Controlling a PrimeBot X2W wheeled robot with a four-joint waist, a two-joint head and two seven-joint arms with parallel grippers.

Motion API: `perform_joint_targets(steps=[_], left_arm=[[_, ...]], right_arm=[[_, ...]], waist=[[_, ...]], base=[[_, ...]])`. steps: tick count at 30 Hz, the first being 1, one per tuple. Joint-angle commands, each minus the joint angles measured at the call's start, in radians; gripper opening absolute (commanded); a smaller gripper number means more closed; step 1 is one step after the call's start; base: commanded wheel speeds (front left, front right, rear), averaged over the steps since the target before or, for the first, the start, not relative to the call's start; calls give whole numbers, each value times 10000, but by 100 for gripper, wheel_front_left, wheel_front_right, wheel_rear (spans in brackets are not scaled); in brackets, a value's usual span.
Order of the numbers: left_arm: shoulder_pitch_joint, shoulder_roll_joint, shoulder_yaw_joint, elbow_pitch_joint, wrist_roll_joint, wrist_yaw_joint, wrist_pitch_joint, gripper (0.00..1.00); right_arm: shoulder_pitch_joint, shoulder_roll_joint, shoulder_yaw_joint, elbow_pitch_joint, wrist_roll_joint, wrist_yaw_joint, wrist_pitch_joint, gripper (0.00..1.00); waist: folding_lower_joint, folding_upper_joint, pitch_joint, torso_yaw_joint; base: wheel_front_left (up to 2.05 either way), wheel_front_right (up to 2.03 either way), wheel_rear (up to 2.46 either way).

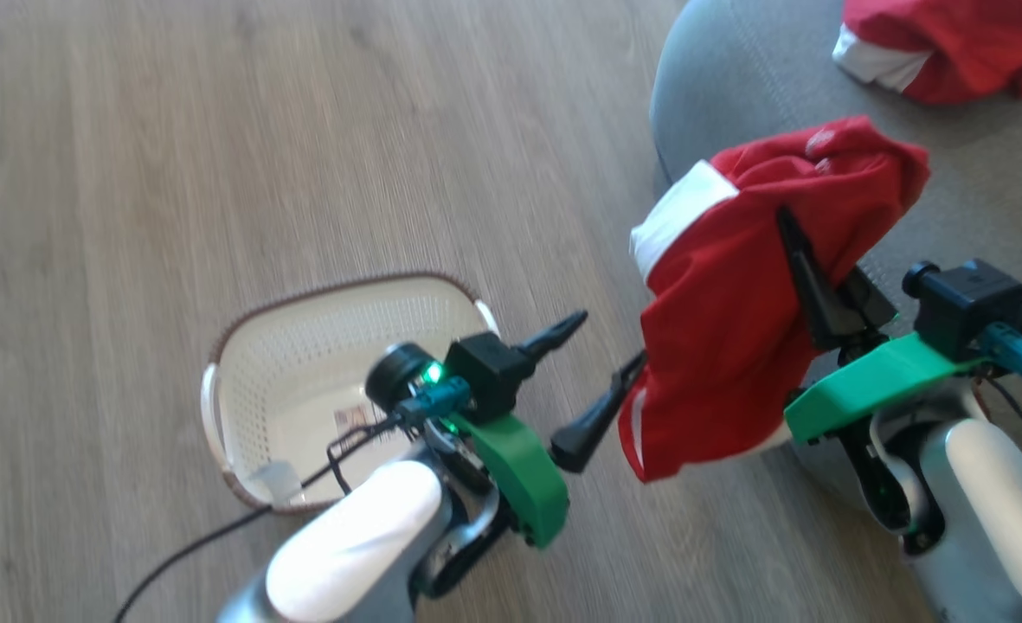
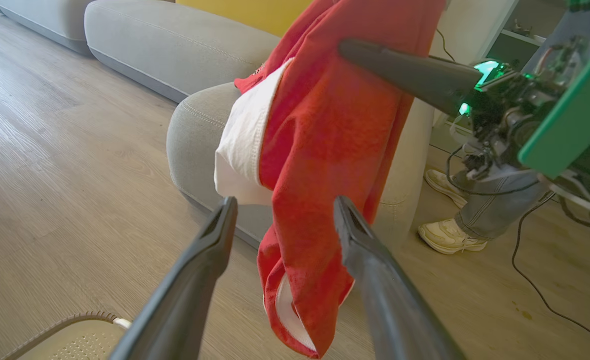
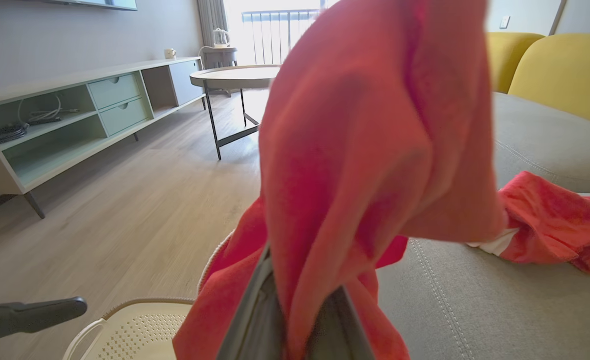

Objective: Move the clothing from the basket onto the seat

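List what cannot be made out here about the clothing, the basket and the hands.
- Right wrist view: the fingertips of the right hand are buried in the clothing it grips.
- Head view: the left arm covers the basket's near corner; its label is too small to read.
- Head view: a second red garment on the seat is cut off by the top edge.
- Left wrist view: the right arm hides a person above the shin.
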Motion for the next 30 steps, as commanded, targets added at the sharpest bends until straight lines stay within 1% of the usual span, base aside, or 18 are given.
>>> perform_joint_targets(steps=[1, 6, 7, 8, 9, 10, 15, 18, 21, 23, 26, 30], left_arm=[[-725, 177, 326, -427, 115, 24, 63, 100], [-1144, 424, 440, -657, 228, -12, 207, 100], [-1313, 531, 475, -767, 288, -30, 270, 100], [-1399, 590, 491, -828, 319, -43, 303, 100], [-1399, 590, 491, -828, 319, -43, 303, 100], [-1491, 655, 514, -896, 357, -50, 334, 100], [-1956, 969, 728, -1242, 451, -70, 487, 100], [-2153, 1141, 796, -1394, 533, -83, 538, 100], [-2242, 1301, 825, -1502, 595, -84, 576, 100], [-2299, 1387, 821, -1568, 633, -96, 614, 100], [-2373, 1501, 842, -1641, 679, -108, 604, 100], [-2359, 1570, 934, -1671, 602, -78, 514, 100]], right_arm=[[-116, 83, -100, -494, -123, 69, -8, 0], [-321, 421, -418, -649, -348, 69, -132, 0], [-451, 551, -499, -683, -451, 69, -205, 0], [-540, 608, -546, -700, -507, 69, -248, 0], [-540, 608, -546, -700, -507, 69, -248, 0], [-662, 655, -606, -718, -556, 69, -285, 0], [-1601, 890, -1156, -832, -614, 69, -336, 0], [-2317, 1008, -1646, -846, -357, 69, -251, 0], [-3230, 982, -2348, -776, 10, 69, -44, 0], [-3962, 795, -2831, -666, 219, 69, 257, 0], [-5260, 467, -3570, -316, 619, 69, 963, 0], [-7523, 137, -4791, 660, 849, 69, 2030, 0]], waist=[[0, 0, 598, 64], [0, 0, 1644, 214], [0, 0, 2102, 285], [0, 0, 2335, 319], [0, 0, 2335, 319], [0, 0, 2577, 345], [0, 0, 3792, 400], [0, 0, 4419, 382], [0, 0, 4908, 310], [0, 0, 5214, 289], [0, 0, 5564, 288], [0, 0, 5905, 372]], base=[[0, 0, 0], [0, 0, 0], [0, 0, 0], [0, 0, 0], [0, 0, 0], [0, 0, 0], [0, 0, 0], [0, 0, 0], [0, 0, 0], [0, 0, 0], [0, 0, 0], [0, 0, 0]])
